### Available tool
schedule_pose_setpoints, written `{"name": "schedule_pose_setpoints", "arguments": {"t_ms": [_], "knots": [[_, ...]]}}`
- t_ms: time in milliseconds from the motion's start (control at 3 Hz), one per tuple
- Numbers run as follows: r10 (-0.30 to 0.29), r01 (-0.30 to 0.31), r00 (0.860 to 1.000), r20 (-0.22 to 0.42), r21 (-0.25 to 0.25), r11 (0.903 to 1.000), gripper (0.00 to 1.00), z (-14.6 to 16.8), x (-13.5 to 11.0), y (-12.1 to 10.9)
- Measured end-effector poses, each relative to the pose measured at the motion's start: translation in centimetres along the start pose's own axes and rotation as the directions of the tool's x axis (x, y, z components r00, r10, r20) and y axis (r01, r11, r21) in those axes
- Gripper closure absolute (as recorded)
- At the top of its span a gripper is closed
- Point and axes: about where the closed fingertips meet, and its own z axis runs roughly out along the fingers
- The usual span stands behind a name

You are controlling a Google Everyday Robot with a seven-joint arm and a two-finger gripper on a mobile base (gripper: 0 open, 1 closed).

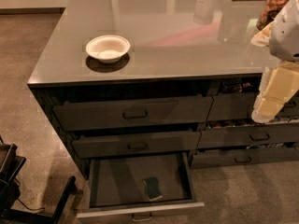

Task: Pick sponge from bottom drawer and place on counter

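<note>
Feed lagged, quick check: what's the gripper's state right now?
Gripper: open; it is at the right edge, by the right-hand drawers. The sponge lies in the open bottom drawer.

sponge in open bottom drawer, bowl on counter left, claw far right before the drawers

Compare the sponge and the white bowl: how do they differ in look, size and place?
The sponge is a small dark green block; the bowl is round, white and much larger. The sponge lies in the open bottom drawer; the bowl stands on the counter. Both sit apart from the claw, which hangs at the right, before the right-hand drawers.
</note>
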Motion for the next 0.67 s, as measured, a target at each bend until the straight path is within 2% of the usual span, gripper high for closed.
{"name": "schedule_pose_setpoints", "arguments": {"t_ms": [333, 667], "knots": [[0.0, 0.0, 1.0, 0.0, 0.0, 1.0, 0.0, 0.0, 0.0, 0.0], [0.0, 0.0, 1.0, 0.0, 0.0, 1.0, 0.19, 0.0, 0.0, 0.0]]}}
